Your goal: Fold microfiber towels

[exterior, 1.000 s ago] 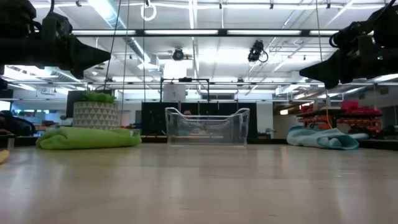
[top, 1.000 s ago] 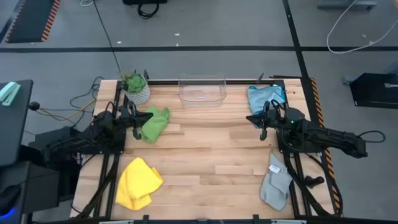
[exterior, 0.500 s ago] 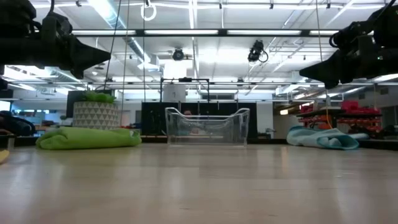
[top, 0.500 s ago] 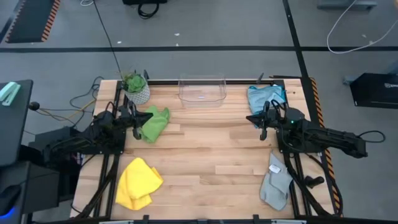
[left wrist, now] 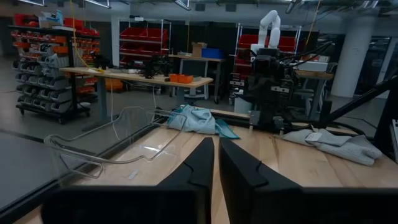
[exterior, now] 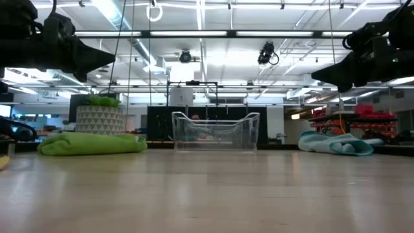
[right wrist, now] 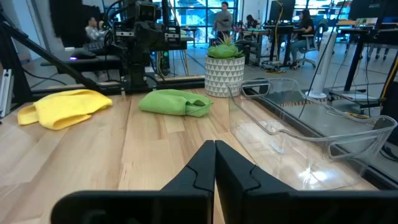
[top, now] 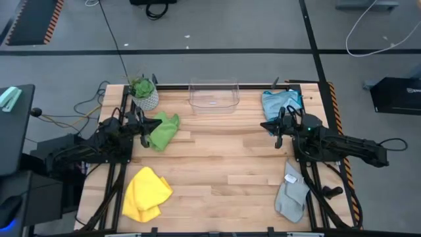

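4 microfiber towels, all crumpled and unfolded on the surface: green towel [top: 163,130] just beside the left gripper [top: 144,135], its nearest, at its 1 o'clock; blue towel [top: 279,103] just beyond the right gripper [top: 277,136]; yellow towel [top: 146,193] and grey towel [top: 291,193] near edge; both fingers clenched, empty.

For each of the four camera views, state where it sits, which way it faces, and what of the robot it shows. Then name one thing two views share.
High: overhead, facing down; both arms, left pincer, right pincer.
Low: table height, facing the clear bin; both arms overhead.
Left wrist: across the table at the light blue towel; own shut fingers.
Right wrist: toward the green towel and yellow towel; own shut fingers.
Shared: the bin shows in all four.
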Robot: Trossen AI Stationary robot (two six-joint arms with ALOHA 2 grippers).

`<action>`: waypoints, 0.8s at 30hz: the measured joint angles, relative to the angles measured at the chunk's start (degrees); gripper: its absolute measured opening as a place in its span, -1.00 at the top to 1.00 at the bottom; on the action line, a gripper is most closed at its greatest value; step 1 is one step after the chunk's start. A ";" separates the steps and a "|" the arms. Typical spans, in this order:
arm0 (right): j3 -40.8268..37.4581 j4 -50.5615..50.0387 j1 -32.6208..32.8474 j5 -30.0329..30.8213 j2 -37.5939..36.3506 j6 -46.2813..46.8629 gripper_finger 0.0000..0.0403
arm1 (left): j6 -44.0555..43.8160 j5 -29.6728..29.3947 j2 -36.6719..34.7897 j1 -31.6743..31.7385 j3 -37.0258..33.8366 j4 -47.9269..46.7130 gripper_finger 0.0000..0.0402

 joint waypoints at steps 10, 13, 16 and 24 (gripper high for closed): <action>0.00 -0.01 0.00 0.00 0.00 0.00 0.92 | 0.02 0.00 0.00 0.00 0.00 0.00 0.80; 0.00 0.01 0.00 -0.01 0.00 0.00 0.92 | 0.00 0.01 0.00 0.00 -0.01 0.01 0.80; 0.00 -0.01 -0.01 -0.01 0.00 0.00 0.92 | 0.04 0.00 0.00 0.00 -0.01 0.01 0.82; 0.00 3.31 0.01 0.00 0.02 -3.57 0.92 | 0.08 0.00 0.00 0.00 -0.02 0.02 0.86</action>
